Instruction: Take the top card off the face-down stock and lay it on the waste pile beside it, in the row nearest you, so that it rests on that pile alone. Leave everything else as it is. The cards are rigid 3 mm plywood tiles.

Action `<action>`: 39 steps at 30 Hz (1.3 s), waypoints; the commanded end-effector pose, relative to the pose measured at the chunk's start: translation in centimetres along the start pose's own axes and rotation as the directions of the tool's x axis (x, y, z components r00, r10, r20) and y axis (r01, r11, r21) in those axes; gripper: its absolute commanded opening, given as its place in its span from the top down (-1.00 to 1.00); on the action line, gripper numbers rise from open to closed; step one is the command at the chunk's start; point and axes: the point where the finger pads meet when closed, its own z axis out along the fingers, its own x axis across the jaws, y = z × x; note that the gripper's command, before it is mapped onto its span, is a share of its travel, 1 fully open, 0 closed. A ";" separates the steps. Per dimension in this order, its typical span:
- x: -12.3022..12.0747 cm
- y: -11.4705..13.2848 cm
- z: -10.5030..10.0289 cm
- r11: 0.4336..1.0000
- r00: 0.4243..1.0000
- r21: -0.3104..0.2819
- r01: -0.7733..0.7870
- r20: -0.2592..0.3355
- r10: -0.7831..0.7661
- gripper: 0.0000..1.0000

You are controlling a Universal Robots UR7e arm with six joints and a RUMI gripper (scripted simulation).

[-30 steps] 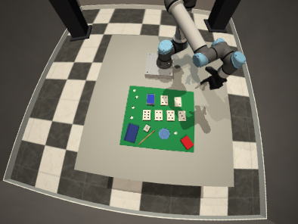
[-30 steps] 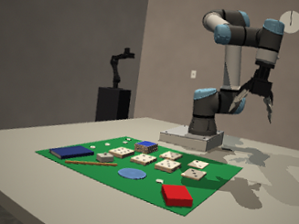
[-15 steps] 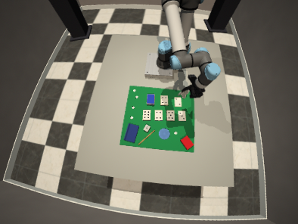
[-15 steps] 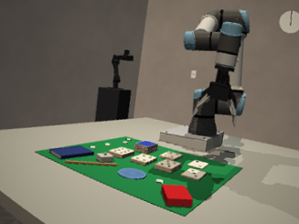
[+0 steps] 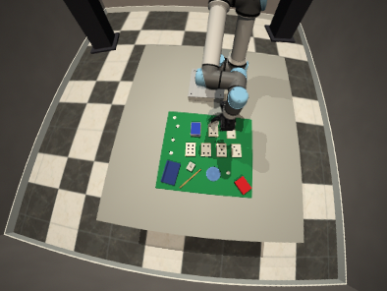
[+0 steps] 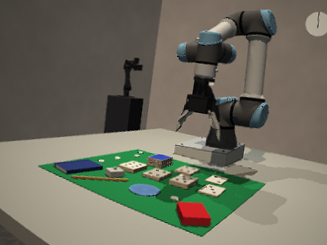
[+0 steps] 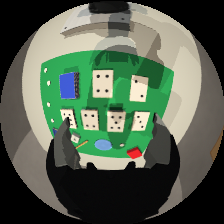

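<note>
The face-down stock (image 5: 195, 129) is a thick pile with a blue top, in the mat's row nearest the robot base; it also shows in the side view (image 6: 159, 160) and in the wrist view (image 7: 69, 86). The waste pile (image 5: 212, 131) lies just beside it, face up with four pips (image 7: 103, 83). A further face-up card (image 7: 138, 88) with two pips lies beyond that. My gripper (image 6: 198, 120) hangs high above this row, roughly over the waste pile and the two-pip card, open and empty (image 7: 112, 145).
A row of several face-up cards (image 5: 213, 149) crosses the middle of the green mat (image 5: 206, 153). Along the far row lie a blue book (image 5: 171, 172), a small white block (image 5: 191, 166), a pencil (image 5: 190, 179), a blue disc (image 5: 213, 173) and a red block (image 5: 243, 185). The robot base (image 6: 209, 152) stands behind the mat.
</note>
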 end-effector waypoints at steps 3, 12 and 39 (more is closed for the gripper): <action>-5.3 -0.6 1.5 1.000 1.000 -0.025 -0.017 -0.025 0.016 -1.00; -11.0 -2.8 3.3 0.997 0.998 -0.042 -0.059 -0.033 0.058 -1.00; -14.8 -4.8 4.5 0.995 0.996 -0.057 -0.088 -0.033 0.086 -1.00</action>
